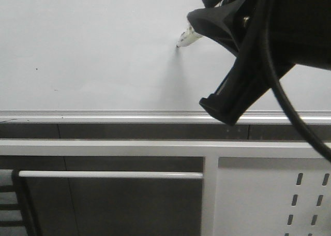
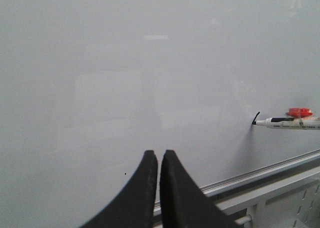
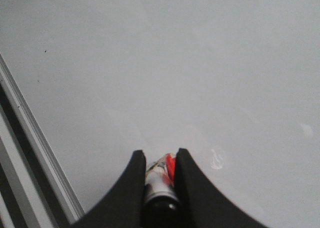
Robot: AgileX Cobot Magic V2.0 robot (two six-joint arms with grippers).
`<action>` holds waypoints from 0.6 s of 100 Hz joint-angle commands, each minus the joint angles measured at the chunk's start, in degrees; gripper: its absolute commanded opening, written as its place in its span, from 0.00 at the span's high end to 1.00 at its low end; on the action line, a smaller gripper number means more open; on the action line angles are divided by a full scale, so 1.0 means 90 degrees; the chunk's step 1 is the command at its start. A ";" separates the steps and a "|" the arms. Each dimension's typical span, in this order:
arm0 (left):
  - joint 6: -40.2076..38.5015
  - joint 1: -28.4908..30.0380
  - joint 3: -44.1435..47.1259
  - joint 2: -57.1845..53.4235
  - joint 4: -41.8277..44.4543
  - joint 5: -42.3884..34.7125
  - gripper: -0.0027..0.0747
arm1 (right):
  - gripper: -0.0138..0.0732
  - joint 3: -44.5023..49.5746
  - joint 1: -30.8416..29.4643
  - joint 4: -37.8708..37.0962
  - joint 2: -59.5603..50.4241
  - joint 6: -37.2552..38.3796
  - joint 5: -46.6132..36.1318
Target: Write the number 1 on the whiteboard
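The whiteboard fills the upper front view, with its silver rail below. My right gripper is shut on a white marker, and the marker's black tip touches the board. In the right wrist view the marker sits between the fingers of the right gripper. The left wrist view shows the marker lying sideways against the whiteboard. A short black curved stroke of the number 1 rises from its tip. My left gripper is shut and empty, away from the stroke.
Below the rail run a dark strip and a white metal frame with a horizontal bar. A white perforated panel stands at lower right. A tiny dark speck marks the board at left. A black cable hangs from the right arm.
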 commanded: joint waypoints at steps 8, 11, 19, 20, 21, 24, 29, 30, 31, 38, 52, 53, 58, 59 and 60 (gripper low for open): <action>-0.0013 -0.0062 -0.0160 0.0023 -0.0007 -0.0465 0.99 | 0.90 -0.0181 -0.0075 0.0476 0.0001 -0.0057 -0.0508; -0.0013 -0.0062 -0.0160 0.0023 -0.0007 -0.0465 0.99 | 0.90 -0.0181 -0.0075 0.0512 0.0013 -0.0057 -0.0508; -0.0013 -0.0062 -0.0160 0.0023 -0.0007 -0.0465 0.99 | 0.90 -0.0181 -0.0075 0.0559 0.0039 -0.0057 -0.0493; -0.0013 -0.0062 -0.0160 0.0023 -0.0007 -0.0465 0.99 | 0.90 -0.0181 -0.0075 0.0559 0.0051 -0.0057 -0.0493; -0.0013 -0.0062 -0.0160 0.0023 -0.0007 -0.0465 0.99 | 0.90 -0.0181 -0.0075 0.0559 0.0050 -0.0057 -0.0493; -0.0013 -0.0062 -0.0160 0.0023 -0.0007 -0.0465 0.99 | 0.90 -0.0181 -0.0075 0.0559 0.0063 -0.0057 -0.0493; -0.0013 -0.0062 -0.0160 0.0023 -0.0007 -0.0465 0.99 | 0.90 -0.0181 -0.0075 0.0559 0.0093 -0.0047 -0.0457; -0.0013 -0.0062 -0.0160 0.0023 -0.0007 -0.0465 0.99 | 0.90 -0.0181 -0.0075 0.0573 0.0107 -0.0047 -0.0458; -0.0013 -0.0062 -0.0160 0.0023 -0.0007 -0.0465 0.99 | 0.90 -0.0181 -0.0075 0.0573 0.0119 -0.0047 -0.0458; -0.0013 -0.0062 -0.0160 0.0023 -0.0007 -0.0465 0.99 | 0.90 -0.0181 -0.0075 0.0598 0.0199 -0.0019 -0.0426; -0.0013 -0.0062 -0.0160 0.0023 -0.0007 -0.0465 0.99 | 0.90 -0.0181 -0.0075 0.0598 0.0467 0.0037 -0.0426; -0.0013 -0.0062 -0.0160 0.0023 -0.0007 -0.0465 0.99 | 0.90 -0.0181 -0.0075 0.0598 0.0483 0.0037 -0.0426; -0.0013 -0.0062 -0.0160 0.0023 -0.0007 -0.0465 0.99 | 0.90 -0.0181 -0.0075 0.0598 0.0590 0.0040 -0.0426; -0.0013 -0.0062 -0.0160 0.0023 -0.0007 -0.0465 0.99 | 0.90 -0.0181 -0.0075 0.0598 0.0621 0.0052 -0.0426; -0.0013 -0.0062 -0.0160 0.0023 -0.0007 -0.0465 0.99 | 0.90 -0.0181 -0.0075 0.0598 0.0635 0.0052 -0.0426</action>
